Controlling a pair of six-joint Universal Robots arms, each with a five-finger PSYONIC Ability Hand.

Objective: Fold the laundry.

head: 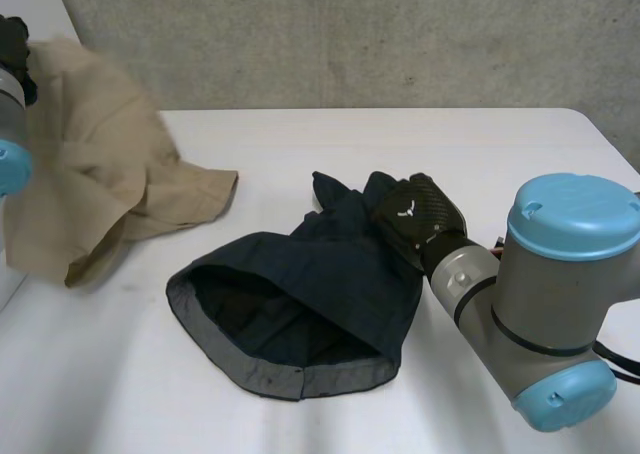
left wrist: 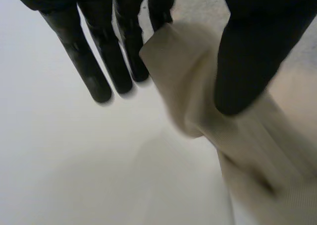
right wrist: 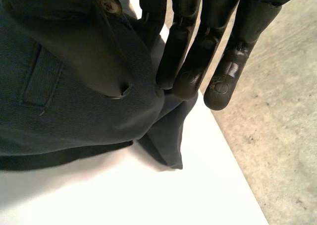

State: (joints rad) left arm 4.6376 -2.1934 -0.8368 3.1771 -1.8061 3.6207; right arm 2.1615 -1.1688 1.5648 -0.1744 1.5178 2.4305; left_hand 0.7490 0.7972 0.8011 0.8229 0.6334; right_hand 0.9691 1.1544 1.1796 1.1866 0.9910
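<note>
Laundry sits in two lots on the white tabletop. At the upper left of the head view, the left robot hand is raised above the tabletop's far corner with a beige garment hanging from it. The cloth's lower part trails onto the surface toward the centre. From the left wrist, that robot hand pinches a fold of the beige garment between its thumb and one finger. Its other fingers point straight down beside the fold, clear of it.

A navy garment lies at centre frame, its wide hemmed opening toward the lower edge. The right arm reaches in from the lower right and sets the right robot hand, back upward, on the garment's upper right part. From the right wrist, the navy garment, with its button and belt loop, is bunched against the nearly straight fingers. The thumb lies in plain view over that fold, pressing cloth to them, so this robot hand grips it.
</note>
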